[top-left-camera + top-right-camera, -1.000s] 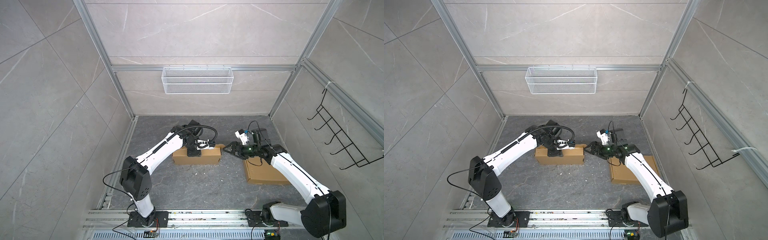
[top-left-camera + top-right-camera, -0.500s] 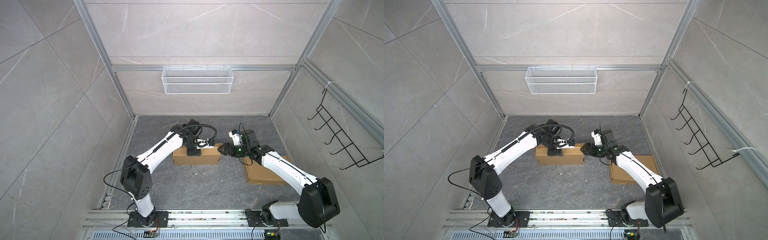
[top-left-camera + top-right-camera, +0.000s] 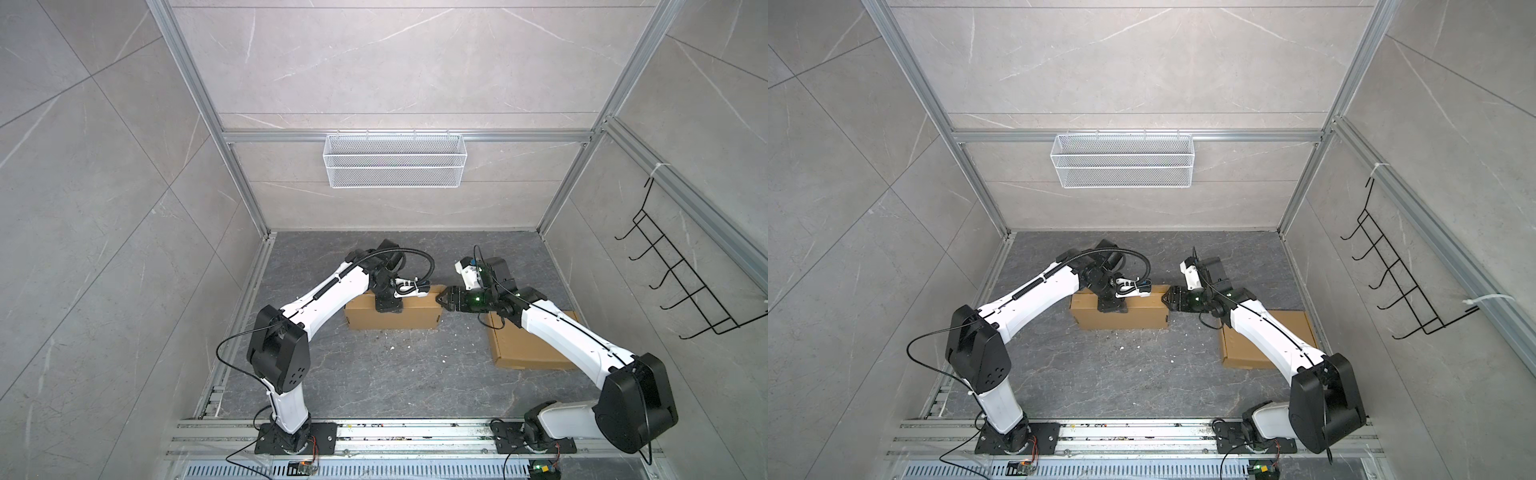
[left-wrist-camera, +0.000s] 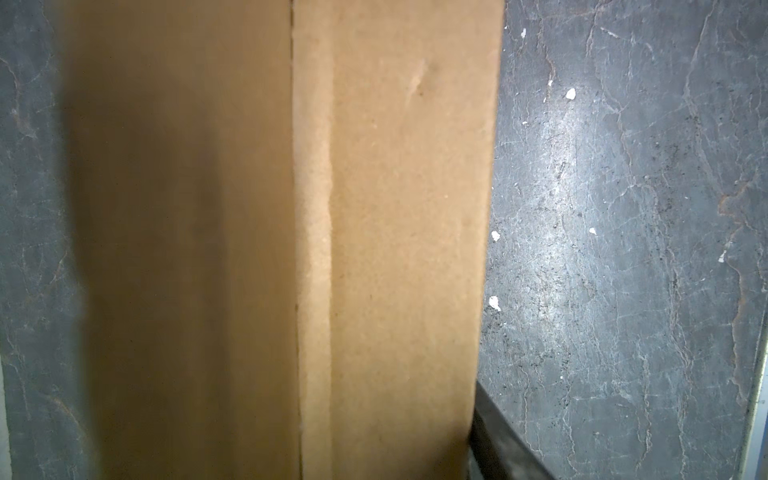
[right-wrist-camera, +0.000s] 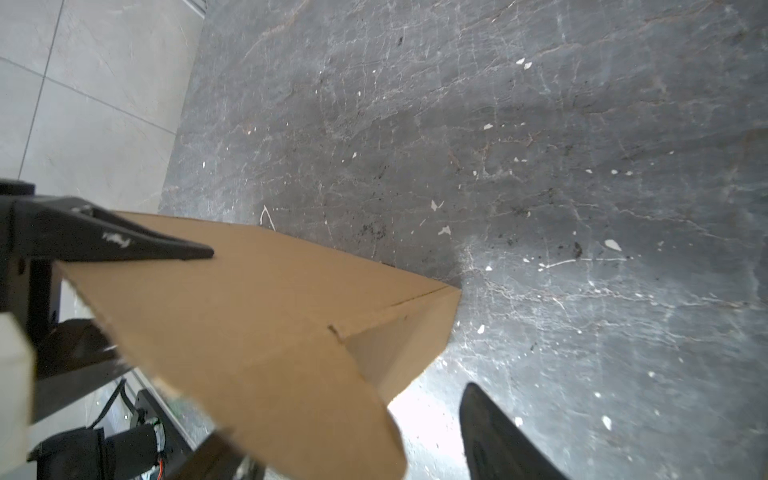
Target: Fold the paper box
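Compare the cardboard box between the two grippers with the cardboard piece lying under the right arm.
Shape: the box stands raised, with a top and side faces; the cardboard piece lies flat.
Contact: the left gripper is on top of the box and the right gripper is at its end; no gripper is at the cardboard piece, and the right arm only passes over it.
Shared: both are brown cardboard on the dark floor.
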Controlling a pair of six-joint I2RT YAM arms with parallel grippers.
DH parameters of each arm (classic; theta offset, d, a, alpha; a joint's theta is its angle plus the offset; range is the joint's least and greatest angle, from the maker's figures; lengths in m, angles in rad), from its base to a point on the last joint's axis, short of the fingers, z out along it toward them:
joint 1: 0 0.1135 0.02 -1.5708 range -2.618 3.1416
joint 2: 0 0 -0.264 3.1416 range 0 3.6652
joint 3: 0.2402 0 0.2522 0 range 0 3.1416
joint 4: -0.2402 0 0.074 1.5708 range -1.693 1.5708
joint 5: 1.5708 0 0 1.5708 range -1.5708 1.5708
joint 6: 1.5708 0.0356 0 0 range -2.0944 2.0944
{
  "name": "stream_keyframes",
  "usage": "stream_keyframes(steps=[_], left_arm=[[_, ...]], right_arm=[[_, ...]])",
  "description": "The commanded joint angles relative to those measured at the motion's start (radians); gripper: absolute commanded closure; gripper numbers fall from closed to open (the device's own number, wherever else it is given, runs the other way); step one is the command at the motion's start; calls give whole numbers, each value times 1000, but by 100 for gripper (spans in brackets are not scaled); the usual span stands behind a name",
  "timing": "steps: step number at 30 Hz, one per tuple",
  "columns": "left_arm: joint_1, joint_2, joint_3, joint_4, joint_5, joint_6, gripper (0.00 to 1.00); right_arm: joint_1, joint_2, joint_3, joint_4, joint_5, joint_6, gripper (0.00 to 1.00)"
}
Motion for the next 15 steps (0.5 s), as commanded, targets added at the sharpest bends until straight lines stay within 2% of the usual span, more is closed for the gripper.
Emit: stream_keyframes(steps=[1, 6, 15], left_arm=[[9, 4, -22, 0, 5, 3, 51], [13, 3, -30, 12, 10, 6, 51], [14, 11, -24, 8, 25, 2, 51]], right_arm=[[-15, -29, 92, -171, -5, -120, 28], [-17, -5, 225, -353, 66, -269, 31], [-9, 35, 290, -402, 90, -317, 40]])
